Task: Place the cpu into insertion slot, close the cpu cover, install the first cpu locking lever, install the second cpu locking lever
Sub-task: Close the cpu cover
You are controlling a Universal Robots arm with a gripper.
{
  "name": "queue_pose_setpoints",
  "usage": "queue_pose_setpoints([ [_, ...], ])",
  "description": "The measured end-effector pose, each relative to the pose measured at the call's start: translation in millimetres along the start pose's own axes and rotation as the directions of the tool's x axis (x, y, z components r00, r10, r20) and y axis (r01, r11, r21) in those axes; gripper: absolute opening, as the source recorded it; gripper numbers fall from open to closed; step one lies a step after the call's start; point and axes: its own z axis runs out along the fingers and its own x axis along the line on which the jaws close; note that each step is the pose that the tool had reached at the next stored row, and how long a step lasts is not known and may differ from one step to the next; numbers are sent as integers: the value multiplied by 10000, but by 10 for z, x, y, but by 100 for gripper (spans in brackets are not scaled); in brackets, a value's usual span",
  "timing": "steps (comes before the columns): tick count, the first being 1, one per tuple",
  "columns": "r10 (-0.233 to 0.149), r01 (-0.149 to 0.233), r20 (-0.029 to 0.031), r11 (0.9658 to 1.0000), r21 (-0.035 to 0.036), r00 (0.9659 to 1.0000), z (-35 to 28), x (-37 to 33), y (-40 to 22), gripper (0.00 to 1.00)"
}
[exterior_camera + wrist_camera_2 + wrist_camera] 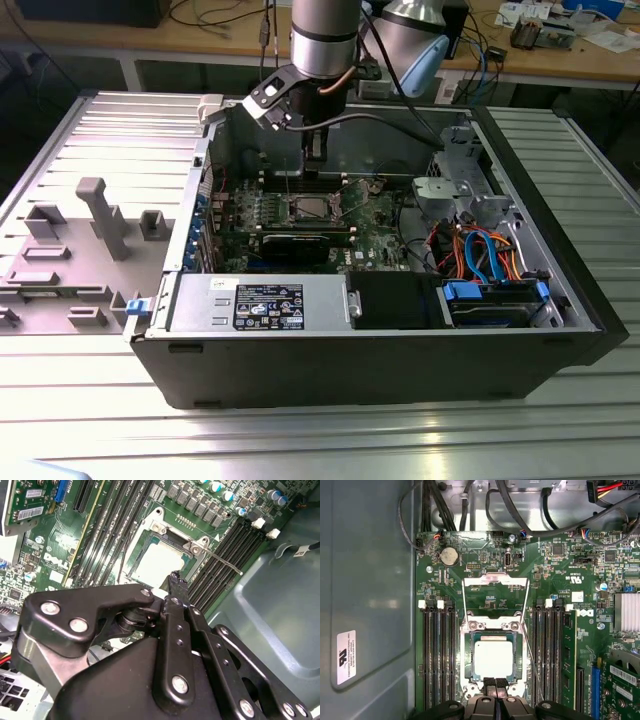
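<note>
- The gripper (495,682) hangs straight above the socket (468,666). Its two black metal fingers are pressed together with nothing between them, and the tips sit just over one edge of the chip (493,658).
- The chip is a flat square with a dull silver top. It lies level inside the socket, whose bright metal rim frames it on every side, so I judge it seated.
- The cover (494,580), a thin steel frame with a large window, stands swung up on its hinge, leaving the chip bare.
- A slim wire lever (220,559) juts free beside the socket, unlatched.
- In the exterior view, taking the socket as dial centre, the boxy power supply (260,300) lies at six o'clock. The coloured cables (480,250) lie at four o'clock.
</note>
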Motion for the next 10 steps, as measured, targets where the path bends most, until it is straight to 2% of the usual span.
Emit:
queue_pose_setpoints([
  [10,-30,30,1,10000,-11,10000,0,0,1,11],
])
